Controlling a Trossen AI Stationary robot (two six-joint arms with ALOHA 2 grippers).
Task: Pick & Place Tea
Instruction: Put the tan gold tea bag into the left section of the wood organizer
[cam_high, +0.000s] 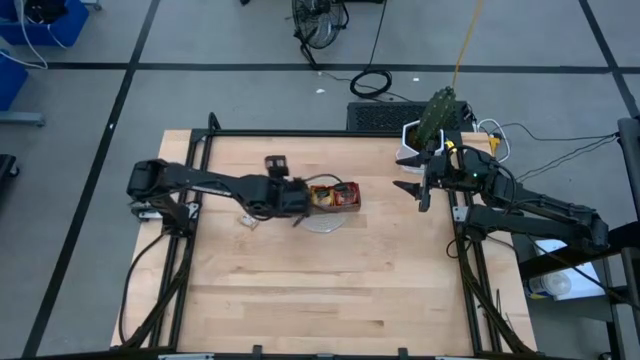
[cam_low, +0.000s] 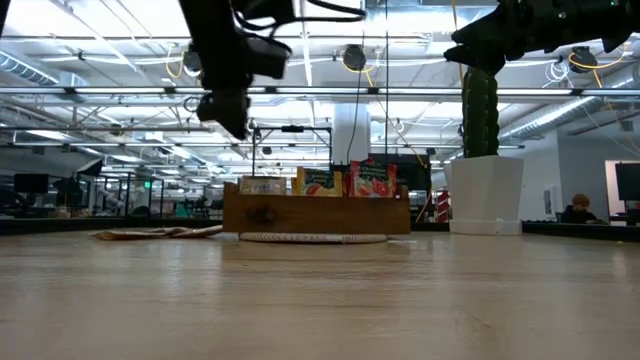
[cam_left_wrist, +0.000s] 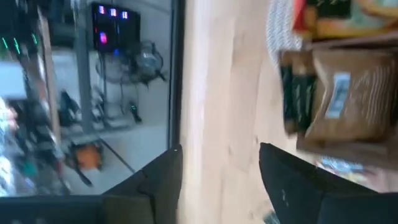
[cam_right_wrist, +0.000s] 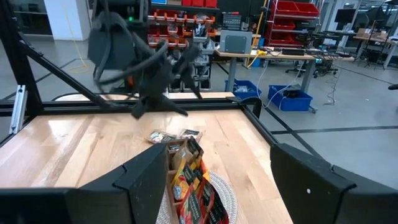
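Note:
The brown wooden tray (cam_high: 336, 195) stands on a round white mat near the table's middle. In the low view its three compartments hold upright sachets: pale beige (cam_low: 262, 185), orange-yellow (cam_low: 318, 182) and red (cam_low: 372, 180). A few loose sachets (cam_right_wrist: 166, 136) lie flat on the table left of the tray. My left gripper (cam_high: 297, 207) hangs open above the table just left of the tray, raised well clear in the low view (cam_low: 232, 115), with nothing between its fingers (cam_left_wrist: 217, 165). My right gripper (cam_high: 415, 186) waits open near the table's right edge, facing the tray (cam_right_wrist: 219, 152).
A white pot with a green cactus (cam_high: 428, 128) stands at the table's far right corner, just beyond my right gripper. A black frame (cam_high: 300, 133) runs round the table's edges. Bare wood (cam_high: 330, 290) spreads across the whole near half of the table.

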